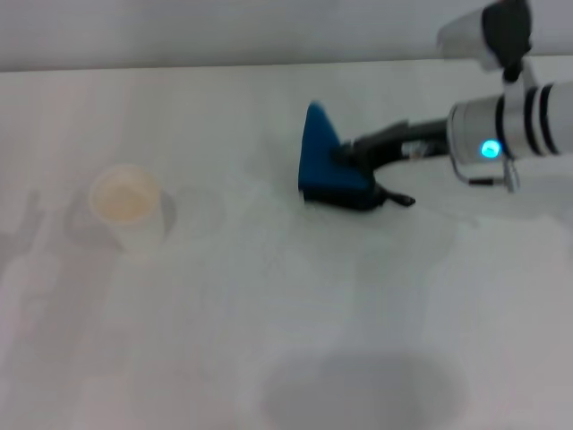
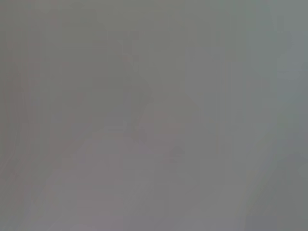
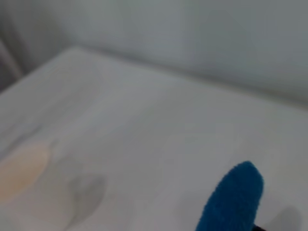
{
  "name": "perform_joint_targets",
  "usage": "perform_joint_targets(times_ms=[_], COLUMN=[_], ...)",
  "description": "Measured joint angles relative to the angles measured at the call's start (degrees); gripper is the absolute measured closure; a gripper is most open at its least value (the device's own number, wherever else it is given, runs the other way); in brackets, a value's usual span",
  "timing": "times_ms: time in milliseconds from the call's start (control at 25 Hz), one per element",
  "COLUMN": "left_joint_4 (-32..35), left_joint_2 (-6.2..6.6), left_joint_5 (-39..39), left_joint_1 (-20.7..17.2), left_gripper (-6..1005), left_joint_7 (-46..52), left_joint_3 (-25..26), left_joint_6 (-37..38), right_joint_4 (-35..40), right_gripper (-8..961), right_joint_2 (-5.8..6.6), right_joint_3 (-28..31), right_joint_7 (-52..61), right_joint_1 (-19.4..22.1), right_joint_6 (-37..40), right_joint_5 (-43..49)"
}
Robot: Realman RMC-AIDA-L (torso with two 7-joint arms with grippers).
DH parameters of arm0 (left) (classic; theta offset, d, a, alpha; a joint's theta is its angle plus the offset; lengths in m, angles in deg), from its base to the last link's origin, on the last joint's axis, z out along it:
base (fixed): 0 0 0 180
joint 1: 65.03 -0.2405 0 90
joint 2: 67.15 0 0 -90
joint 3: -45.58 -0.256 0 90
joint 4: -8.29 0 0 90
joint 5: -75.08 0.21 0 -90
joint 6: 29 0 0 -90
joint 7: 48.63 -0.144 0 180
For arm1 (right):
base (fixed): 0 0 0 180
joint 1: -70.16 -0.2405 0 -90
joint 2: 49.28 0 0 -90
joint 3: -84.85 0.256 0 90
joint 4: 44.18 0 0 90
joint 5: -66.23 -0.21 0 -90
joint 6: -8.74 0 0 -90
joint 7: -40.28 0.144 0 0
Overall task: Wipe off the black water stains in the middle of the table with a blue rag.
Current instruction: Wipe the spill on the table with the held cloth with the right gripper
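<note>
The blue rag (image 1: pixel 322 161) is bunched into a wedge and held above the white table (image 1: pixel 269 313) at the middle right in the head view. My right gripper (image 1: pixel 356 175) reaches in from the right and is shut on the rag, raised off the tabletop. The rag's tip also shows in the right wrist view (image 3: pixel 233 199). The black water stains are hidden or out of view; no dark blot shows on the table. My left gripper is out of view, and the left wrist view shows only blank grey.
A pale translucent cup (image 1: pixel 128 206) stands on the table at the left, and shows faintly in the right wrist view (image 3: pixel 19 171). A wall rises behind the table's far edge (image 1: pixel 179 67). A soft shadow lies on the near table.
</note>
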Motion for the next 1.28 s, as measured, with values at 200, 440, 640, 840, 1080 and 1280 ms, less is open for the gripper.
perform_joint_targets(times_ms=[200, 440, 640, 840, 1080, 1280], left_joint_4=[-0.39, -0.51, -0.61, -0.75, -0.78, -0.45], left_joint_2=[-0.01, -0.01, 0.04, 0.07, -0.01, -0.09], left_joint_5=[-0.08, -0.98, -0.98, -0.98, -0.98, -0.97], left_joint_1=[0.00, 0.02, 0.24, 0.62, 0.67, 0.62], left_gripper=[122, 121, 121, 121, 122, 122], left_joint_7=[0.00, 0.00, 0.00, 0.00, -0.01, -0.01], left_joint_3=[0.00, 0.09, 0.09, 0.09, 0.09, 0.08], left_joint_6=[0.00, -0.04, -0.19, -0.45, -0.57, -0.58], right_joint_4=[2.41, 2.11, 1.75, 1.46, -1.78, -2.36], right_gripper=[878, 879, 878, 875, 872, 872], right_joint_2=[0.07, -0.34, -0.46, -0.61, -1.33, -1.47], right_joint_3=[2.20, 2.04, 1.27, 0.37, -5.14, -14.42], right_joint_7=[-0.51, 0.18, 0.89, 1.48, 3.34, 5.31], right_joint_1=[0.49, 0.22, -0.07, 0.07, -1.47, -2.53], right_joint_6=[1.37, 3.10, 1.65, 1.21, 4.32, 5.29], right_joint_5=[0.86, 5.13, 6.87, 7.25, 6.54, 2.06])
